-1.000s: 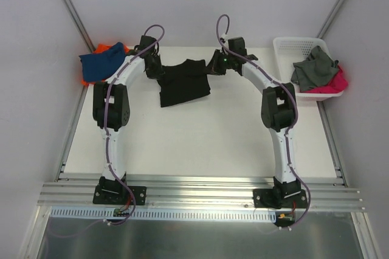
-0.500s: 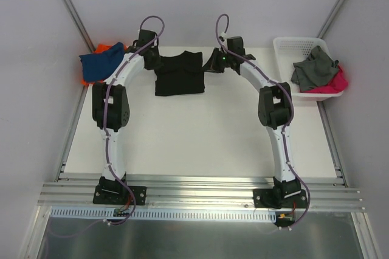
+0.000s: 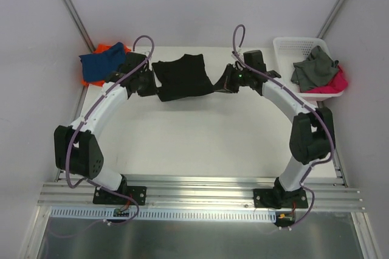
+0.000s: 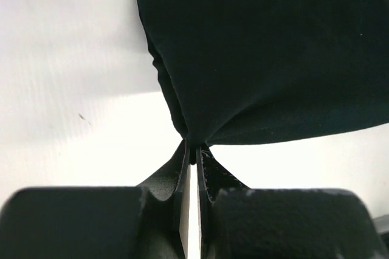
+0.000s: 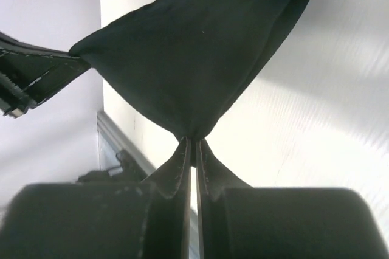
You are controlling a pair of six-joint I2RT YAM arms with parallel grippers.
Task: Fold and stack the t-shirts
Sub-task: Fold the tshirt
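Left end effector [image 4: 193, 149] is pinched tight on one lower corner of the black t-shirt [image 3: 185, 76]. Right end effector [image 5: 193, 143] is the same on the opposite corner. The shirt hangs stretched between them at 12 o'clock on the desk [image 3: 200, 143], near edge taut and far part draped.

Change over the last second: both grips pulled apart and toward me, elbows swung out wide. The cloth was already a spread span and still is.

My read: it's tensioned for a flat lay-down, fold comes next, and any slack would wrinkle it.

Blue t-shirt [image 3: 100, 64] sits on the orange t-shirt [image 3: 104, 47] at 10 o'clock. That's probably the stack. Basket [image 3: 292, 45] at 2 o'clock holds more cloth.
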